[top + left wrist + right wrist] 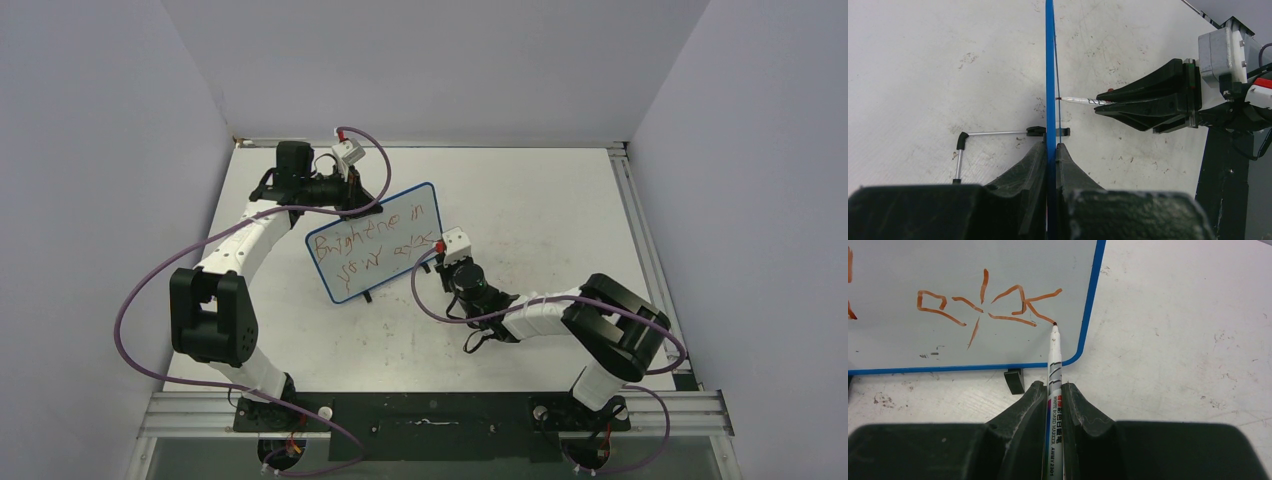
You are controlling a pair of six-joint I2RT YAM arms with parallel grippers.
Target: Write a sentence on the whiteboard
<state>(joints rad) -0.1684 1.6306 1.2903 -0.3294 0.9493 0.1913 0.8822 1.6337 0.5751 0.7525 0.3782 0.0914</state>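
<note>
The whiteboard [375,242], white with a thin blue frame, stands tilted near the table's middle. Red lettering in two lines, the sentence [372,240], covers it. My left gripper [357,196] is shut on the board's top edge; the left wrist view shows the blue frame [1049,75] edge-on between its fingers [1034,165]. My right gripper [437,246] is shut on a white marker [1054,375]. The marker's tip touches the board at the end of the last red strokes [1023,305], near the board's lower right corner [1083,347]. The marker also shows in the left wrist view [1080,100].
The board rests on small black feet [1014,381] and a thin metal kickstand [978,137] behind it. The white tabletop [540,210] is smudged. Purple cables [150,290] loop from both arms. Grey walls enclose the table at the left, back and right.
</note>
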